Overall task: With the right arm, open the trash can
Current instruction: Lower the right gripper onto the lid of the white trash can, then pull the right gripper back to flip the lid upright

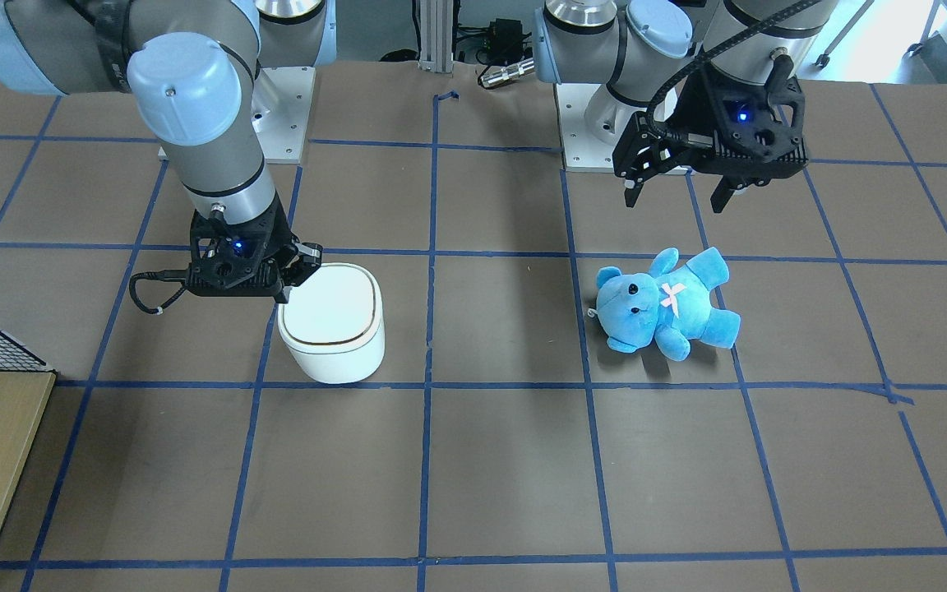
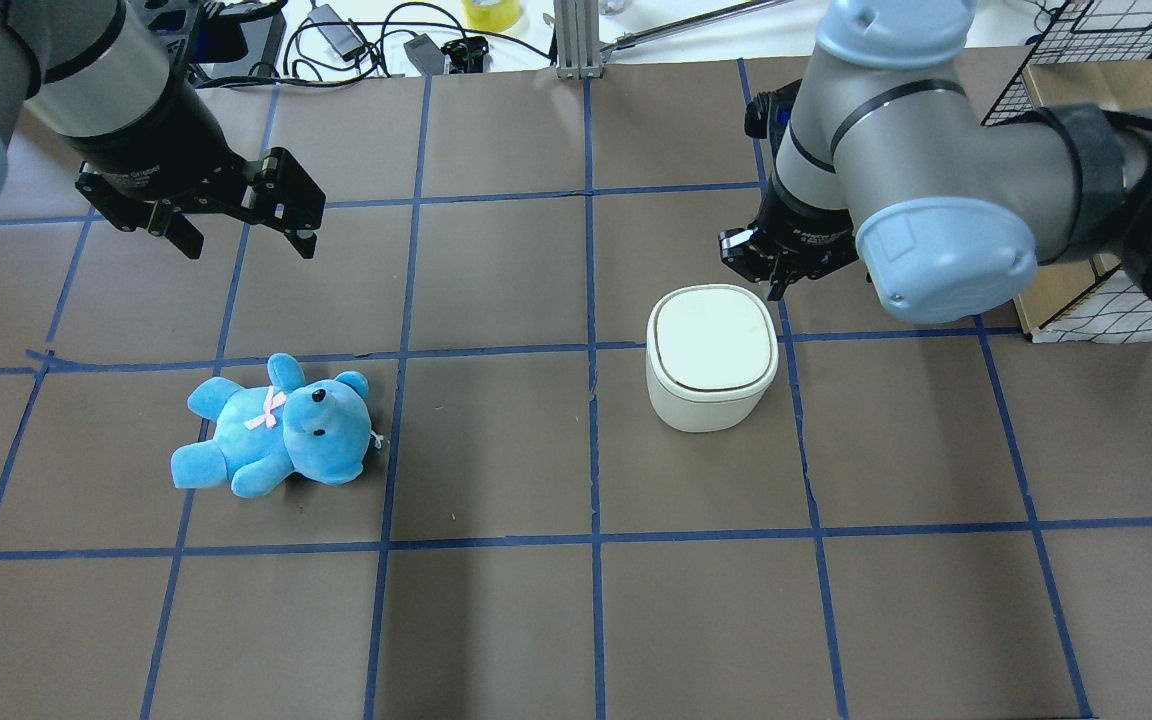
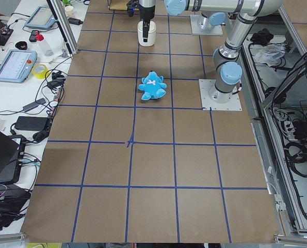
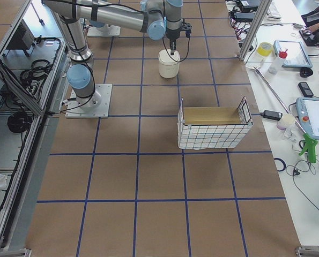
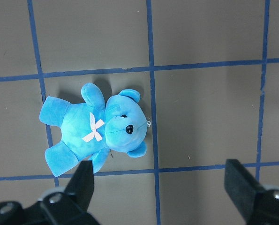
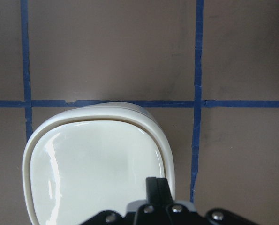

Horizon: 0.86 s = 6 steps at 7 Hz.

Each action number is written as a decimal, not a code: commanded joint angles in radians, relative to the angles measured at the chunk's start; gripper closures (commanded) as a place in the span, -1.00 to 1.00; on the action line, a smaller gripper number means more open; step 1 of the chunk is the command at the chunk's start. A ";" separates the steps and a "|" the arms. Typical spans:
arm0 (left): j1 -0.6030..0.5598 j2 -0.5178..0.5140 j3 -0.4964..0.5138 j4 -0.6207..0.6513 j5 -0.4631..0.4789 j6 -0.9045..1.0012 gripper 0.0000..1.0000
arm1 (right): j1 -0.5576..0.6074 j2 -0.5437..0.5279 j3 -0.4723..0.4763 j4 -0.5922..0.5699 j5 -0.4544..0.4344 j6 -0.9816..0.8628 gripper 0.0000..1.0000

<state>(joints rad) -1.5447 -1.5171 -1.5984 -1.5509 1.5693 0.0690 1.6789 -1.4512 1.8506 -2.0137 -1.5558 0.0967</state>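
The white trash can point(image 1: 332, 325) stands on the table with its gold-lined lid down; it also shows in the overhead view point(image 2: 711, 350) and the right wrist view point(image 6: 97, 173). My right gripper point(image 1: 299, 267) is shut, its joined fingertips point(image 6: 157, 187) pointing down at the lid's edge on my right. Whether they touch the lid I cannot tell. My left gripper point(image 2: 248, 240) is open and empty, hovering above the table behind the blue teddy bear point(image 2: 276, 428).
The teddy point(image 1: 667, 302) lies on its back about two grid squares from the can, under the left wrist camera point(image 5: 97, 129). A wire-mesh basket lined with cardboard point(image 4: 213, 128) stands at the table's right end, beyond the right arm point(image 2: 1086, 300).
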 commanded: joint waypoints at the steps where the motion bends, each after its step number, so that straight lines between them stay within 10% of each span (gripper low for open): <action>1: 0.000 0.000 0.000 0.000 0.002 0.000 -1.00 | 0.004 0.035 0.045 -0.068 0.003 0.000 0.79; 3: 0.000 0.000 0.000 0.000 0.000 0.000 -1.00 | 0.008 0.035 0.050 -0.072 0.003 -0.005 0.74; 4: 0.000 0.000 0.000 0.000 0.000 0.000 -1.00 | 0.007 0.029 0.029 -0.074 0.003 0.004 0.11; 5: 0.000 0.000 0.000 0.000 0.000 0.000 -1.00 | 0.007 0.016 -0.009 -0.120 0.008 0.003 -0.99; 6: 0.000 0.000 0.000 0.000 0.000 0.000 -1.00 | 0.007 -0.026 -0.060 -0.109 0.005 0.003 -1.00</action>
<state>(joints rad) -1.5447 -1.5171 -1.5984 -1.5509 1.5693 0.0690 1.6862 -1.4401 1.8450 -2.1148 -1.5502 0.0994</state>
